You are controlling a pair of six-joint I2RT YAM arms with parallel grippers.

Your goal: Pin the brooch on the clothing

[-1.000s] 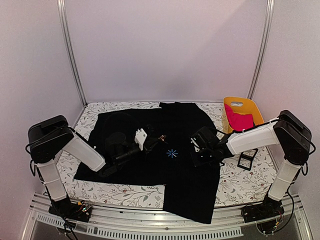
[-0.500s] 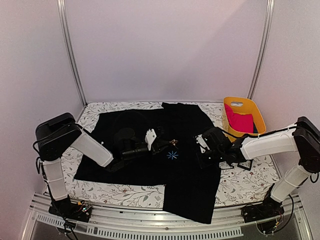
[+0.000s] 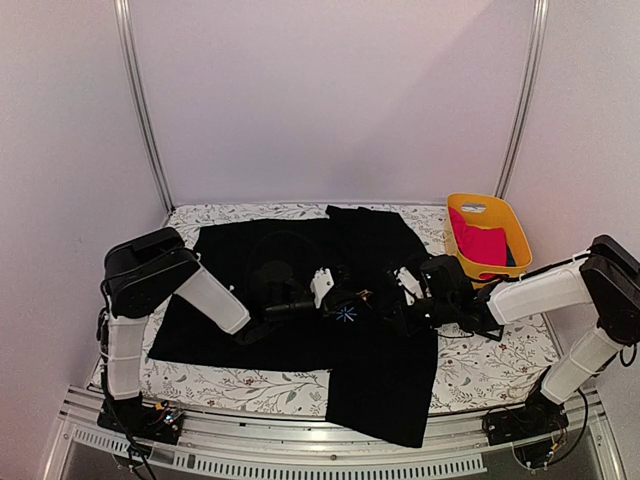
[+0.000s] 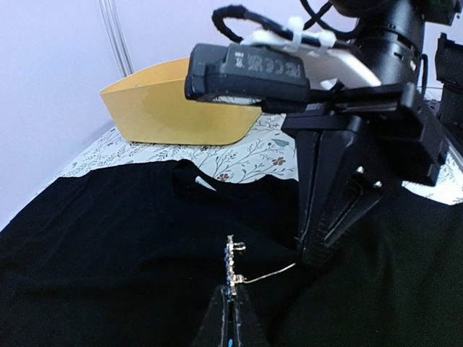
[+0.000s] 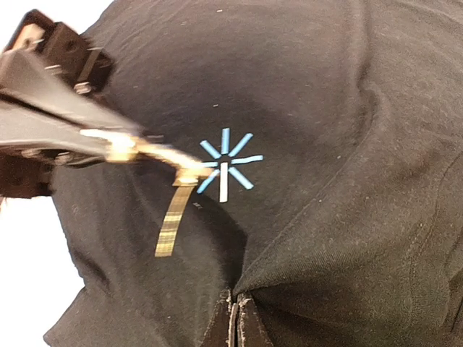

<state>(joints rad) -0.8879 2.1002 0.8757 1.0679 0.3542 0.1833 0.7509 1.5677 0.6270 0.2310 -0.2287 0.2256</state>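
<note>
My left tool (image 4: 230, 300) is clenched on the brooch (image 4: 231, 262), just beside the asterisk print (image 5: 226, 165). Its pin lies pointing toward my right tool (image 5: 232, 311), which pinches the shirt (image 5: 325, 108) near that print.

A pink garment (image 3: 480, 244) lies in the yellow basket (image 3: 497, 207).
</note>
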